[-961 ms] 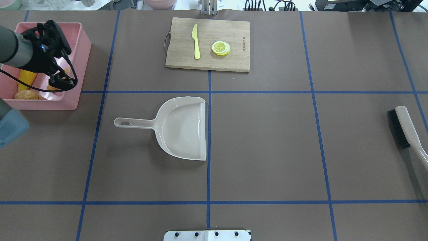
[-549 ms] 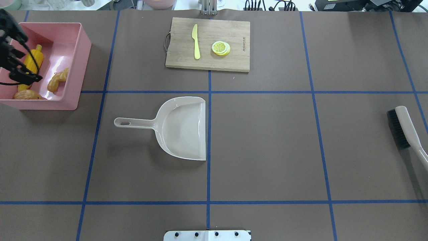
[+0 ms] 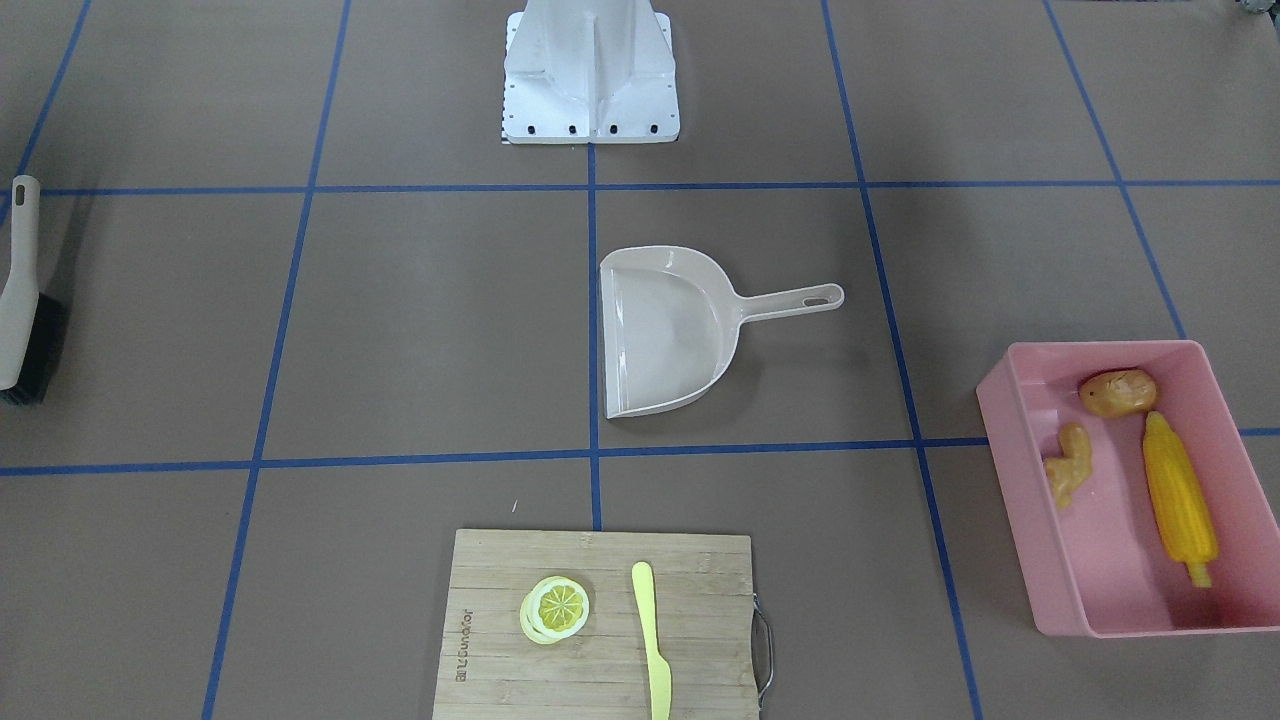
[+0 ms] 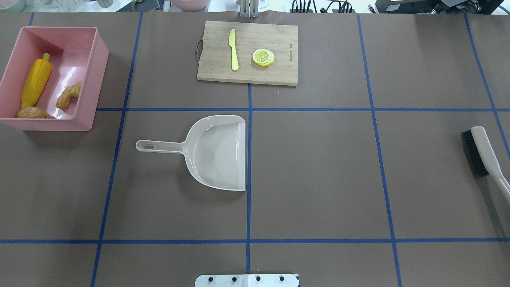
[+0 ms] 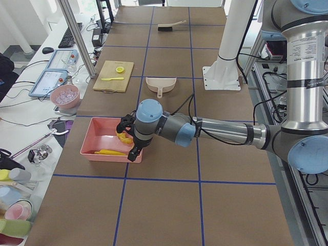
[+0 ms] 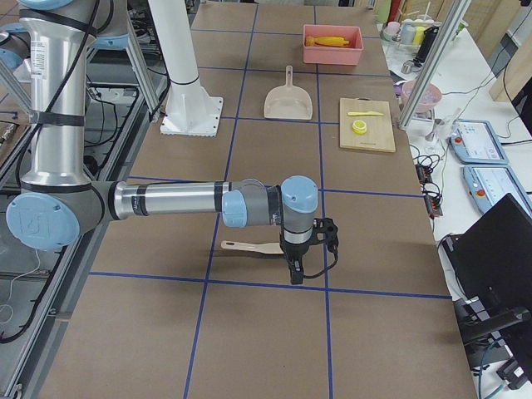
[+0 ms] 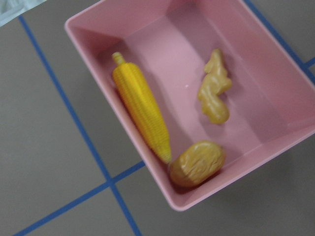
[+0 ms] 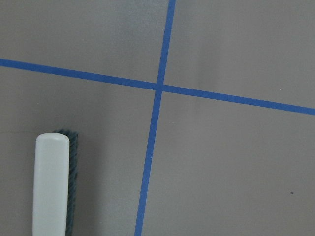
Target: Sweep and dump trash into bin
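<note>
The pink bin (image 4: 97, 52) stands at the table's far left and also shows in the front view (image 3: 1010, 440) and the left wrist view (image 7: 268, 73). Inside it lie the yellow corn cob (image 4: 36, 81), the brown potato (image 4: 30, 113) and the tan ginger root (image 4: 68, 95). My left gripper (image 5: 134, 152) shows only in the exterior left view, above the bin's near edge; I cannot tell whether it is open or shut. My right gripper (image 6: 295, 273) shows only in the exterior right view, above the brush (image 6: 249, 247); I cannot tell its state either.
The beige dustpan (image 4: 217, 153) lies empty mid-table, handle pointing left. The brush (image 4: 478, 153) lies at the right edge. A wooden cutting board (image 4: 247, 52) at the back holds a yellow knife (image 4: 233, 50) and a lemon slice (image 4: 263, 57).
My left arm has moved off to the left and out of the overhead view, uncovering the bin and the three toy foods in it. Nothing else has moved.
</note>
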Robot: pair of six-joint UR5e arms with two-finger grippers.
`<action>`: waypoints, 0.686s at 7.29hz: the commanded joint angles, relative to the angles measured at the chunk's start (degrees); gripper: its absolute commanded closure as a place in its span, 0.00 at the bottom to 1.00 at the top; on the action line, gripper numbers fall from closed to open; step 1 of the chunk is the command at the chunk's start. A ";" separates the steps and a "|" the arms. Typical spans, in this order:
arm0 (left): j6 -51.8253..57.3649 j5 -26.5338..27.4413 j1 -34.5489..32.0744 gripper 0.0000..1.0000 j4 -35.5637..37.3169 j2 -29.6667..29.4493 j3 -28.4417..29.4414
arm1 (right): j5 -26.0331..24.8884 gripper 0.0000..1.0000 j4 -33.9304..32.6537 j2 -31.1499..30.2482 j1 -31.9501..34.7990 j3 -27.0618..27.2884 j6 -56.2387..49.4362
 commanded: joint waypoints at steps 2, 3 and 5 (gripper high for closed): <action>0.04 -2.59 -3.80 0.02 -0.09 4.92 0.62 | 0.00 0.00 0.00 0.12 0.00 0.04 0.03; -0.13 -0.76 -3.81 0.02 -0.44 5.02 0.88 | 0.00 0.00 0.00 0.04 0.00 -0.05 0.03; -0.40 -0.22 -3.55 0.02 1.04 5.28 5.26 | 0.00 0.00 0.00 0.03 0.00 0.04 0.03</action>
